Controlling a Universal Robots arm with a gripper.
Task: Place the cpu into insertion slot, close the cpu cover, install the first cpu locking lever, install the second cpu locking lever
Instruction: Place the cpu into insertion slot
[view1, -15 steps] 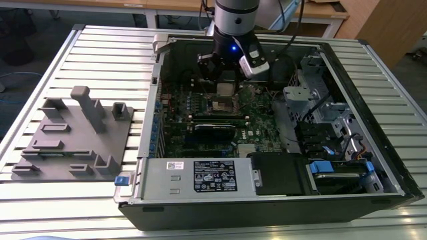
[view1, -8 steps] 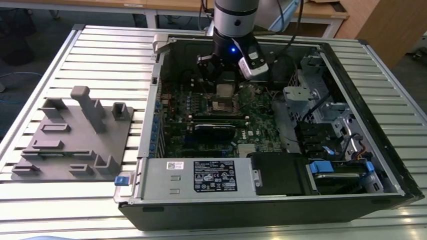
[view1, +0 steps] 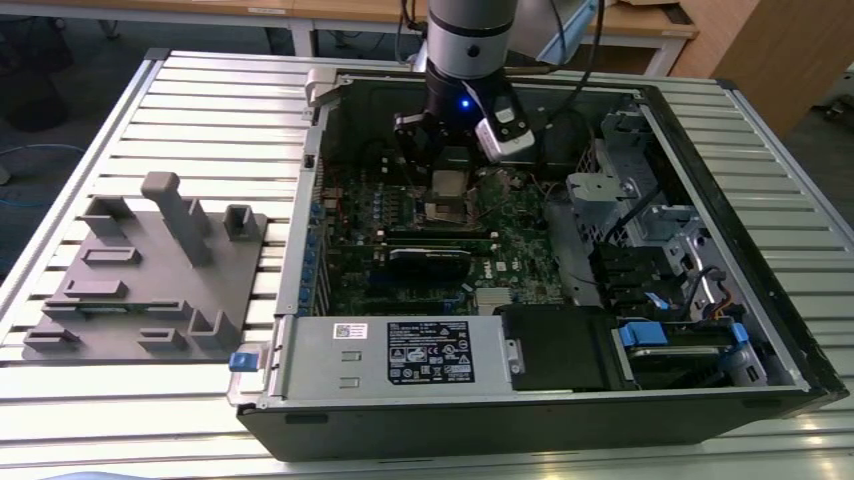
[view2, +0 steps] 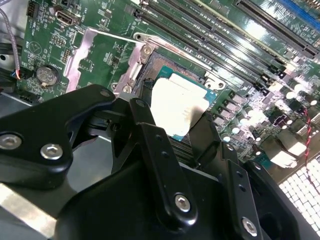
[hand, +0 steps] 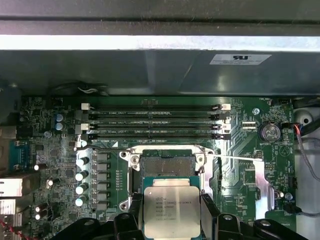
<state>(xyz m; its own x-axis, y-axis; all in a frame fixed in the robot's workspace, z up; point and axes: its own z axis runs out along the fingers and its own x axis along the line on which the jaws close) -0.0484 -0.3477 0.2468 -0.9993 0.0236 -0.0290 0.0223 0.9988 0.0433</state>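
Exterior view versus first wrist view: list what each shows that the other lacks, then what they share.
The exterior view adds the slatted table, the grey fixture tray, the whole computer case and its labelled power supply. The first wrist view adds a close look at the cpu held between the fingers, not yet in the insertion slot, and a coin battery. Both share the green motherboard and black memory slots.
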